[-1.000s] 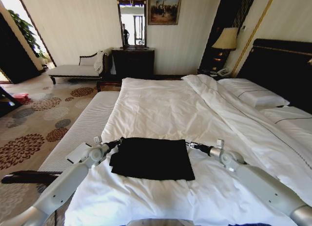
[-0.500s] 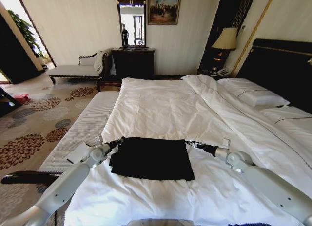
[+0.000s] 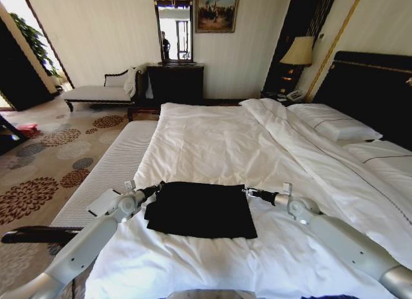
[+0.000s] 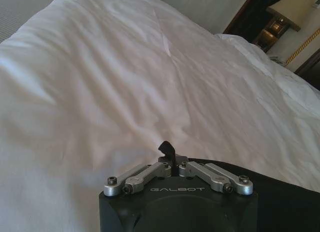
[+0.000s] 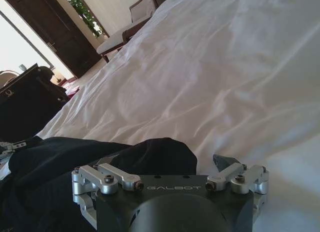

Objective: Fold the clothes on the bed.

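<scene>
Clothes [image 3: 201, 209] lay flat on the bed [image 3: 225, 144]; my left gripper [image 3: 156, 187] had pinched its corner, the right gripper [image 3: 247, 192] gaped beside the other. I judged both should grip evenly first.

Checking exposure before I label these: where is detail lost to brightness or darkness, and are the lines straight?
Head view: the doorway at upper left blows out, the black top reads as a flat dark patch, and the walls bow from lens distortion. Left wrist view: the white duvet keeps soft creases. Right wrist view: the doorway glares and the top is near featureless.
</scene>
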Motion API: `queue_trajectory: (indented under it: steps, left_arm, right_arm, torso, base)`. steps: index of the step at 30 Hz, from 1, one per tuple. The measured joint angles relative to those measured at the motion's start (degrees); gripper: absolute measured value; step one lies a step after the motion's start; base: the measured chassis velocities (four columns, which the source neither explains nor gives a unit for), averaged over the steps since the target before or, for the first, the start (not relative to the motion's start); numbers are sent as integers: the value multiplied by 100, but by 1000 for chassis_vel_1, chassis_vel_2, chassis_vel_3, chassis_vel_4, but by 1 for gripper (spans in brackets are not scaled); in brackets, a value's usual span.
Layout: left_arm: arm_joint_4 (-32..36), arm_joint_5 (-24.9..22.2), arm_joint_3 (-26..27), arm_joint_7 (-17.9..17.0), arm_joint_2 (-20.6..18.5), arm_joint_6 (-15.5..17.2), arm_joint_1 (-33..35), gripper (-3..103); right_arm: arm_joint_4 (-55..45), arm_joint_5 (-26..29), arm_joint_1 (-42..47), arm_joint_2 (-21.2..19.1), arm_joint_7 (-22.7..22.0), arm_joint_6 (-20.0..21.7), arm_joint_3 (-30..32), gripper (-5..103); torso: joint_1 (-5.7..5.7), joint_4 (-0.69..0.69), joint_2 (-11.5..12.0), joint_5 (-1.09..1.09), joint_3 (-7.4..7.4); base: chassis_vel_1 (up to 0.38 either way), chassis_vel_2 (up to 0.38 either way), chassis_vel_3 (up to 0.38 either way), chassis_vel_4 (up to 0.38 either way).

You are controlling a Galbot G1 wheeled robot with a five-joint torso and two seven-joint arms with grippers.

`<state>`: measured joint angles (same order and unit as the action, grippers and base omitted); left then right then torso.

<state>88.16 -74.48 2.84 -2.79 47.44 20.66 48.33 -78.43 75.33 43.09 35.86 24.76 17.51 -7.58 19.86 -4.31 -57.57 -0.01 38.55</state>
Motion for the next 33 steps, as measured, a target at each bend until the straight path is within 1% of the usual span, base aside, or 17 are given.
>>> queue_trajectory:
  steps: [3,11,12,13,14,15,16,17,18,19,21,22,25,27,30,31,33]
  left_arm:
    - [37,4,7,1,-26,-7,14,2]
    - [95,62,11,23,-41,-32,39,2]
    - [106,73,4,23,-28,-34,45,2]
    - [106,73,4,23,-28,-34,45,2]
    - [117,79,-1,23,-22,-35,50,2]
    - [123,84,-4,23,-21,-36,53,2]
    - [141,98,-7,23,-22,-38,61,2]
    - [141,98,-7,23,-22,-38,61,2]
    - [163,102,-7,24,-24,-40,72,2]
    - [178,102,-6,23,-34,-40,81,2]
    - [209,103,4,24,-72,-44,107,2]
    - [209,103,4,24,-72,-44,107,2]
    - [225,103,19,31,-116,-55,128,2]
    - [225,103,20,31,-119,-58,128,2]
    - [232,103,21,30,-114,-66,128,2]
    - [232,103,21,30,-114,-66,128,2]
    - [233,111,20,24,-98,-69,127,2]
  right_arm:
    - [45,-36,-77,28,-7,8,-144,100]
    - [107,-101,-90,44,5,9,-213,100]
    - [120,-102,-117,44,20,9,-242,103]
    - [120,-102,-117,44,20,9,-242,103]
    - [133,-104,-148,56,32,10,-270,99]
    - [141,-105,-166,68,35,9,-288,99]
    - [164,-110,-207,103,41,10,-333,95]
    - [164,-110,-207,103,41,10,-333,95]
    - [188,-113,-245,135,53,10,-371,84]
    - [204,-118,-271,153,61,10,-395,84]
    - [221,-122,-314,183,65,9,-435,74]
    - [221,-122,-314,183,65,9,-435,74]
    - [221,-122,-329,196,63,7,-445,57]
    - [220,-122,-329,196,62,5,-445,57]
    - [204,-122,-293,189,60,-2,-423,41]
    - [204,-122,-293,189,60,-2,-423,41]
    - [192,-122,-267,188,51,-9,-393,30]
  torso:
    - [0,0,0,0,0]
    - [0,-1,0,1,0]
    - [0,-1,0,0,0]
    - [0,-1,0,0,0]
    - [0,-1,0,-1,0]
    - [0,-1,0,-1,0]
    - [0,-1,0,1,0]
    - [0,-1,0,1,0]
    - [0,0,0,1,0]
    - [0,0,0,1,0]
    - [0,0,0,1,0]
    - [0,0,0,1,0]
    - [0,0,0,1,0]
    - [0,0,0,1,0]
    - [0,-1,0,1,0]
    - [0,-1,0,1,0]
    - [0,0,0,1,0]
  base:
    - [0,0,0,0]
    - [0,0,0,0]
    - [0,0,0,0]
    - [0,0,0,0]
    - [0,0,0,0]
    - [0,0,0,0]
    - [0,0,0,0]
    - [0,0,0,0]
    - [0,0,0,0]
    - [0,0,0,0]
    - [0,0,0,0]
    - [0,0,0,0]
    - [0,0,0,0]
    - [0,0,0,0]
    - [0,0,0,0]
    - [0,0,0,0]
    - [0,0,0,0]
